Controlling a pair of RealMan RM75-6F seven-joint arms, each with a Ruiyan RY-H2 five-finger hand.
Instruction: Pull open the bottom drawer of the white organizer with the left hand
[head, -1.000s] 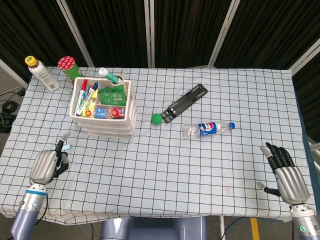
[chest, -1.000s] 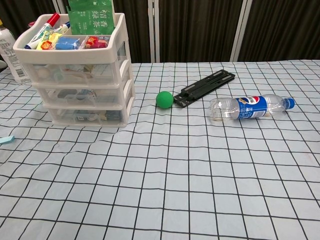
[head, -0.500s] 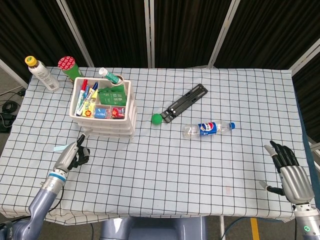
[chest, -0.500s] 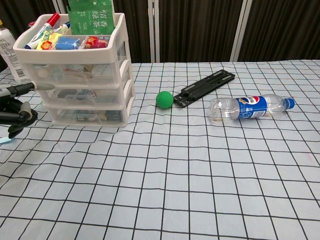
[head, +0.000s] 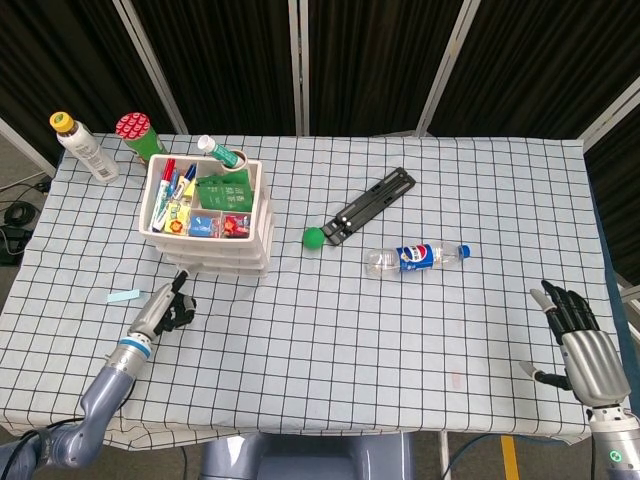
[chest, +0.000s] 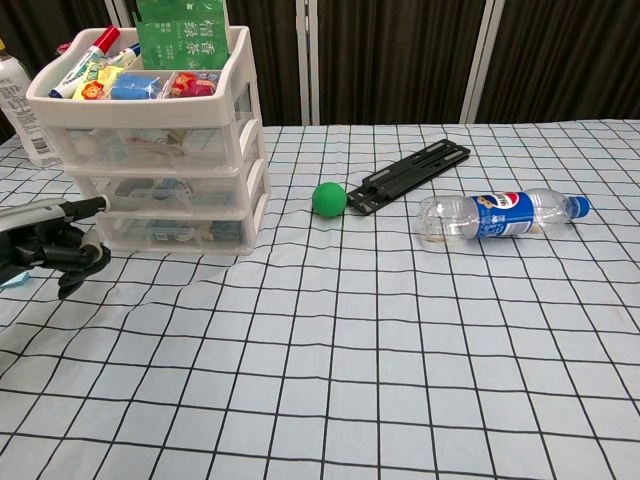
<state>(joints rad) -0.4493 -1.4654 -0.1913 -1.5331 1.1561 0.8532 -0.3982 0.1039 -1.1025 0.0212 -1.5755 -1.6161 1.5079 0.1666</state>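
Observation:
The white organizer (head: 212, 222) (chest: 160, 150) stands at the table's left, three drawers high, its open top tray full of pens and packets. Its bottom drawer (chest: 175, 230) is closed. My left hand (head: 163, 311) (chest: 50, 248) hovers just in front of and left of the organizer, one finger stretched toward the drawer fronts, the others curled, holding nothing. It touches no drawer. My right hand (head: 580, 343) rests near the table's front right corner, fingers spread, holding nothing; the chest view does not show it.
A green ball (head: 314, 237) (chest: 329, 198), a black bracket (head: 368, 205) (chest: 410, 176) and a lying Pepsi bottle (head: 416, 257) (chest: 498, 215) sit mid-table. A bottle (head: 84, 147) and a red-lidded can (head: 139, 136) stand back left. A blue paper scrap (head: 124, 296) lies left of my left hand.
My left hand has moved forward and right from the table's front-left toward the organizer, now close to its lower drawers. The right hand has stayed nearly in place.

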